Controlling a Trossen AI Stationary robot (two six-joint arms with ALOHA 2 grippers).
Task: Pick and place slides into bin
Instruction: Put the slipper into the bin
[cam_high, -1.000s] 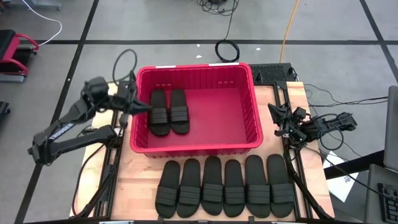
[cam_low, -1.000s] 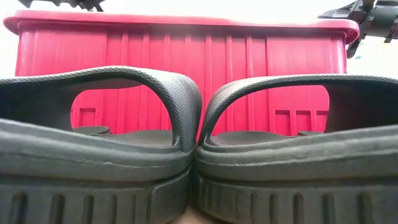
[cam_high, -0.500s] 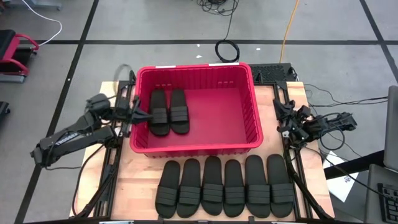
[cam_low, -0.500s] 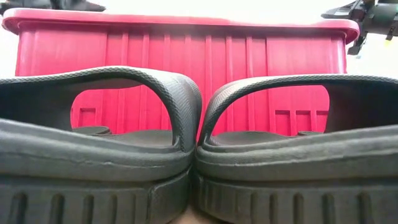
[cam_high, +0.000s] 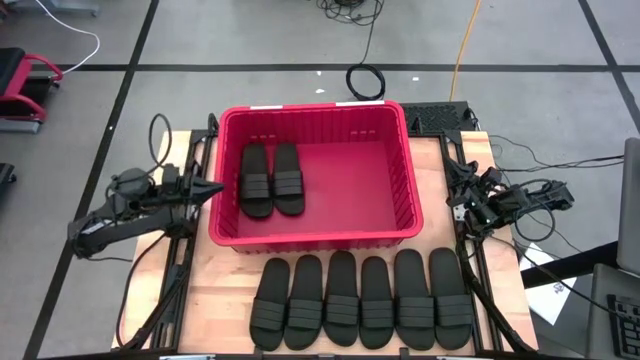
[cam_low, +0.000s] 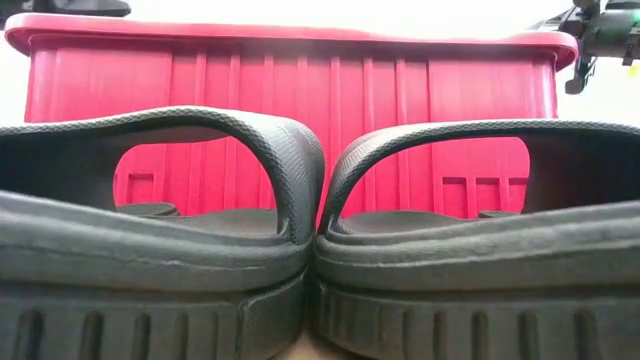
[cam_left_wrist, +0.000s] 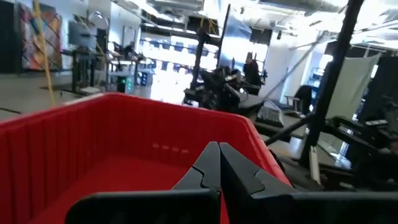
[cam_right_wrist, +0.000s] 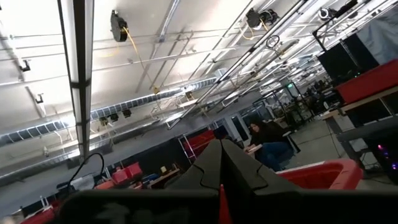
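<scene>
The red bin (cam_high: 400, 205) stands at the table's middle and far part, with two black slides (cam_high: 271, 178) lying side by side on its floor at the left. Several more slides (cam_high: 360, 300) lie in a row on the table in front of the bin; two of them (cam_low: 300, 250) fill the low view. My left gripper (cam_high: 215, 187) is shut and empty just outside the bin's left wall, pointing at it (cam_left_wrist: 219, 149). My right gripper (cam_high: 452, 178) is shut and empty to the right of the bin, tipped upward (cam_right_wrist: 219, 146).
Cables and a coiled black cord (cam_high: 366, 82) lie on the floor beyond the table's far edge. A black box (cam_high: 438, 117) sits at the far right corner. People show far off in the room in the wrist views.
My left gripper has drawn back from over the bin's left rim toward the table's left edge and sunk, staying shut and empty. The two slides in the bin lie still. My right gripper has tipped a little upward in place.
</scene>
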